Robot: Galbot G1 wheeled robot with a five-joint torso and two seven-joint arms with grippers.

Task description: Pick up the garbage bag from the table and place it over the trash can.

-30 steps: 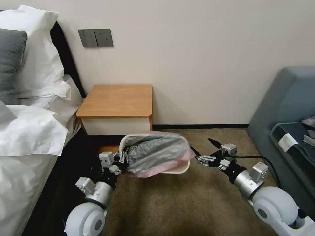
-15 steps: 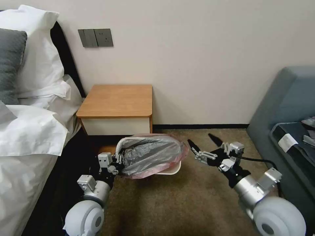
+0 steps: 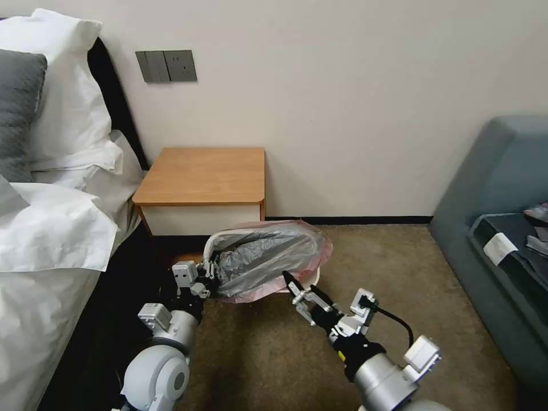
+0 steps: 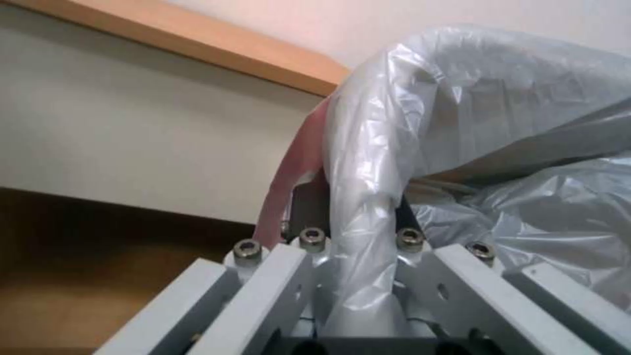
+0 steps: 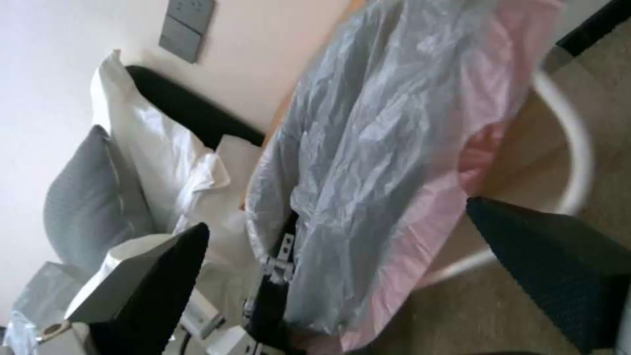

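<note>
The crinkly translucent grey garbage bag [image 3: 268,257] draped the cream plastic trash can [image 3: 313,279] held above the carpet. The left gripper [image 3: 210,278] pinched its bagged rim; the right gripper [image 3: 295,289], fingers spread empty, reached toward its near side.

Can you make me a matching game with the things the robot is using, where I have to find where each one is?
Things:
1. garbage bag
2. trash can
3. table
4. right gripper

Places or states:
A. against the wall beside the bed, top bare
B. jaws open, at the near side of the bin
C. held above the carpet, partly covered in plastic
D. draped over the bin, one edge pinched by the left gripper

Pairs: 1-D, 2-C, 3-A, 4-B
</note>
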